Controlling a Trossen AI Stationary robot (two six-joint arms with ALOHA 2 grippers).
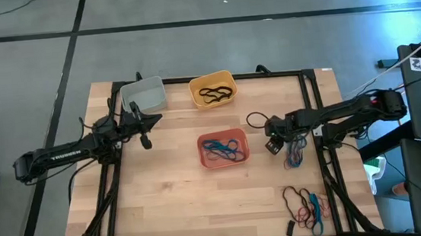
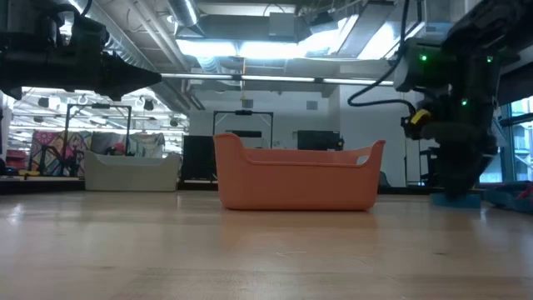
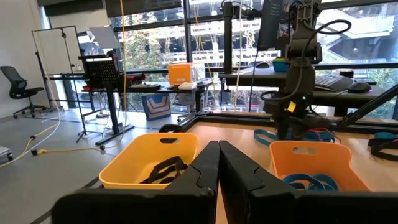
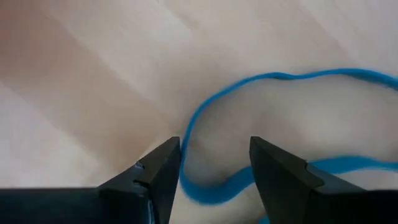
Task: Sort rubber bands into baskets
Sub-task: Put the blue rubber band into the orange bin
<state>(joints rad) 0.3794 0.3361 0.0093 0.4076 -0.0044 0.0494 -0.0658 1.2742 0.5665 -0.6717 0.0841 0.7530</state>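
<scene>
Two hands: right hand [image 4: 214, 165] low over tabletop [image 1: 171, 190], fingers apart straddling blue rubber band [image 4: 205, 118], prob. lining up pinch for salmon basket [image 1: 224, 149]. Left hand [image 3: 218, 168] pressed together, empty, waiting nr grey basket [image 1: 144, 95].

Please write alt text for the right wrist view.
The right gripper, open, sits low over the wooden table with a blue rubber band curving between its dark fingers. Nothing is gripped yet.

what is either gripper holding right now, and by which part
Nothing is held. The right gripper is open, fingers astride a blue rubber band on the table; the left gripper is shut and empty.
</scene>
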